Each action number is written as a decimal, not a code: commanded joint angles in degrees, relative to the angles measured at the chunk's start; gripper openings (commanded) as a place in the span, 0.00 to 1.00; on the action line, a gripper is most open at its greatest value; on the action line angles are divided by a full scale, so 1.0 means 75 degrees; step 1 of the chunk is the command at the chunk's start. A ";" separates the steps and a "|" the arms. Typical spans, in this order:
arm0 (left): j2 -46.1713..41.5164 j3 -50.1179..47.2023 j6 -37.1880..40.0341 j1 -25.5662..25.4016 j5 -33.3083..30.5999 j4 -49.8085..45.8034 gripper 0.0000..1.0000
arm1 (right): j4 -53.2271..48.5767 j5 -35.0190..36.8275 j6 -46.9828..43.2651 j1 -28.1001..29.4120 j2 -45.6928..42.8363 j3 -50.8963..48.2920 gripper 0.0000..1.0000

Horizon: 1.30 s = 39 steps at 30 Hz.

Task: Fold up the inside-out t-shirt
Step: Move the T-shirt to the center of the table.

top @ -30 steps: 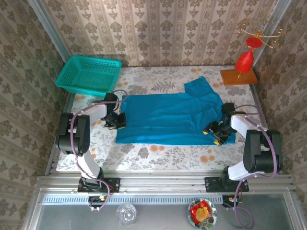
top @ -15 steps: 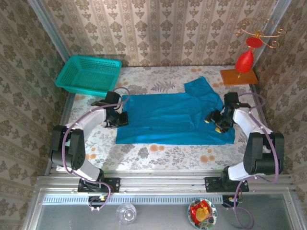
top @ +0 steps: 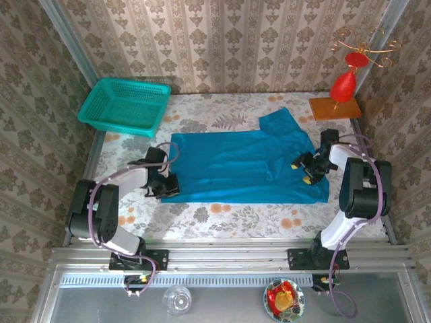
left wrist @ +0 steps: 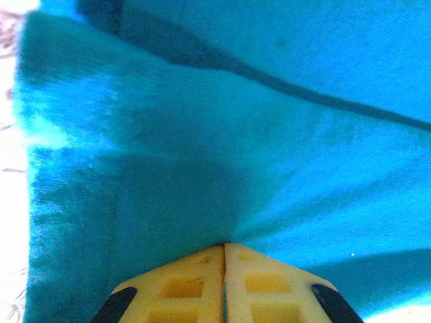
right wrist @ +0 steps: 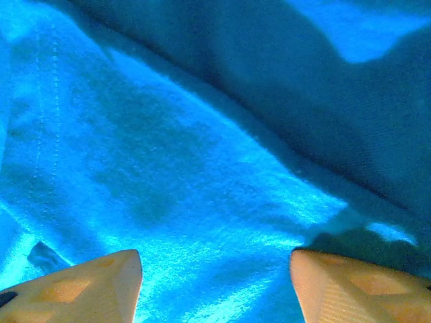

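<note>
The inside-out t-shirt (top: 236, 165), plain bright blue, lies spread flat across the middle of the table, one sleeve pointing to the back right. My left gripper (top: 166, 185) sits at the shirt's left edge near its front corner. In the left wrist view its yellow jaws are pressed together (left wrist: 224, 247) with the blue fabric (left wrist: 269, 101) pinched at their tips and creases fanning out from the pinch. My right gripper (top: 307, 166) rests over the shirt's right end. Its fingers stand wide apart (right wrist: 215, 279) with flat fabric (right wrist: 168, 168) between them, not gripped.
A teal mesh basket (top: 124, 105) stands at the back left corner. A red ornament on a wooden base (top: 340, 94) stands at the back right. Bare floral tabletop (top: 222, 215) runs along the front of the shirt. Patterned walls close three sides.
My left gripper moved toward the table's near edge along the shirt's left side, still shut. My right gripper moved away from the near edge onto the shirt's right end.
</note>
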 commanded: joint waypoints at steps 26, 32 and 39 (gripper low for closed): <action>-0.2071 -0.0235 -0.0633 0.0153 -0.0706 -0.1360 0.12 | -0.0615 -0.0196 0.0326 0.0025 -0.2156 -0.1596 0.62; -0.0553 0.2018 0.1028 0.0220 -0.1141 -0.1660 0.18 | -0.1073 -0.0416 -0.0661 0.0114 -0.2021 -0.0296 0.61; 0.1969 0.4775 0.2467 0.0399 -0.1775 -0.2101 0.25 | -0.1329 -0.0403 -0.0954 0.0119 -0.1604 0.0793 0.60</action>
